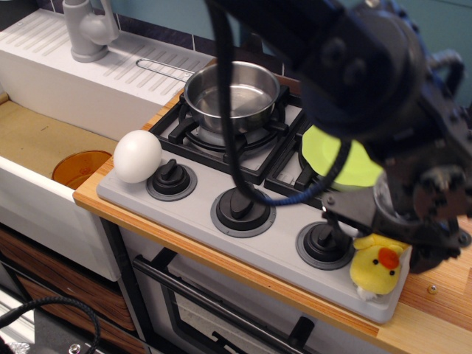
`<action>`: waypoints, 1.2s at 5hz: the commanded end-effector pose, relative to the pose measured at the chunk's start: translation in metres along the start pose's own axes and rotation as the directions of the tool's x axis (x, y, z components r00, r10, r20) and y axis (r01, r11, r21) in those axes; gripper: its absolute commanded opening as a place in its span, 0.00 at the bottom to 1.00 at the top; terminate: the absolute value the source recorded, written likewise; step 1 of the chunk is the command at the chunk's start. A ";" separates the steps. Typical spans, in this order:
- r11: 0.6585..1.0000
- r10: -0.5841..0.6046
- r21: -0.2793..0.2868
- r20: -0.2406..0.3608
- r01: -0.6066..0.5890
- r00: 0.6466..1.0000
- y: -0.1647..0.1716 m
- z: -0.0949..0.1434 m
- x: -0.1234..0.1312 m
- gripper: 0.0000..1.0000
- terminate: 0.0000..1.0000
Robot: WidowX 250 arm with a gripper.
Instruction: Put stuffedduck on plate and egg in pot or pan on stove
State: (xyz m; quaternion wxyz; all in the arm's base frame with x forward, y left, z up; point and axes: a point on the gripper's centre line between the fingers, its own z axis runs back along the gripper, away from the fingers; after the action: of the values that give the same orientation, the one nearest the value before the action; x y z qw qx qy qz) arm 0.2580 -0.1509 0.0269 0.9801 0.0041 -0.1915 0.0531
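Far left: white sink unit (44, 66) with ribbed drainboard, grey faucet (87, 28) at the back, orange round thing (80, 168) down in the basin. At the left front corner of the grey stove (280, 254), touching the leftmost black knob's (170, 177) ring: white egg (137, 155), partly over the wooden counter (435, 313) edge, not in the pot. Behind it, on the rear left burner grate: shiny steel pot (232, 92), upright, nothing visible inside, thin wire handle (158, 68) reaching left over the drainboard. Along the stove front, toward the right: middle knob (243, 206), then the right knob (324, 242). Hanging in front of pot and middle knob: black cable (228, 133) looping down from the arm. On the right burner: lime-green plate (335, 158), largely hidden by the blurred black arm (361, 66). At the right front corner of the stove, just beside the right knob: yellow stuffedduck (378, 267), orange beak up, lying on the grey surface, not on the plate. Directly over and around the duck: pincer (383, 240), low, dark fingers at either side of the plush body; whether clamped on the duck or merely straddling it, cannot tell through the blur. Far right: small screw head (432, 289) in the wood.
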 end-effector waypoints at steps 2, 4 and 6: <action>0.999 0.029 0.015 -0.033 -0.029 0.999 -0.016 0.012 0.003 0.00 0.00; 0.998 0.035 0.063 -0.131 -0.027 0.991 -0.015 0.063 0.027 0.00 0.00; 0.998 -0.002 0.058 -0.205 0.014 0.979 -0.002 0.082 0.080 0.00 0.00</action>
State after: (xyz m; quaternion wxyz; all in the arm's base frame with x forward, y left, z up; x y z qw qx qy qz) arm 0.2940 -0.1457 0.1198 0.9958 0.0373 -0.0655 0.0529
